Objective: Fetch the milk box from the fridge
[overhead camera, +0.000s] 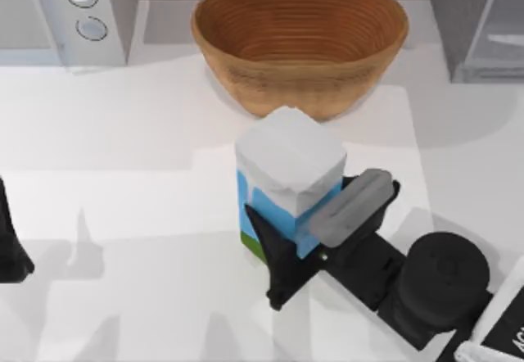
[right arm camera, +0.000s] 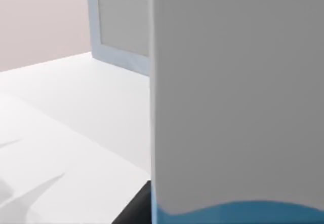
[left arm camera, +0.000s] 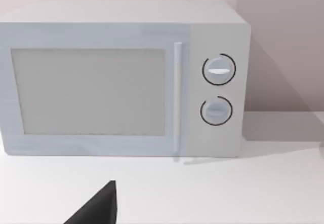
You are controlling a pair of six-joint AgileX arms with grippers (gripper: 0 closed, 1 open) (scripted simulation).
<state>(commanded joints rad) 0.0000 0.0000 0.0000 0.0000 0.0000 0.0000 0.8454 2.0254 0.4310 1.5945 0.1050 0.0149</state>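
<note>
Now right gripper [overhead camera: 307, 231] clamped on carton [overhead camera: 288, 161], mid-table before bowl [overhead camera: 300, 38]; left gripper [overhead camera: 12, 247] at left edge, jaws unclear.

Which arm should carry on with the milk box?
Right. The right gripper already has its fingers on either side of the milk box, mid-table in front of the wicker bowl. The left gripper sits parked at the table's left edge, facing the microwave.
</note>
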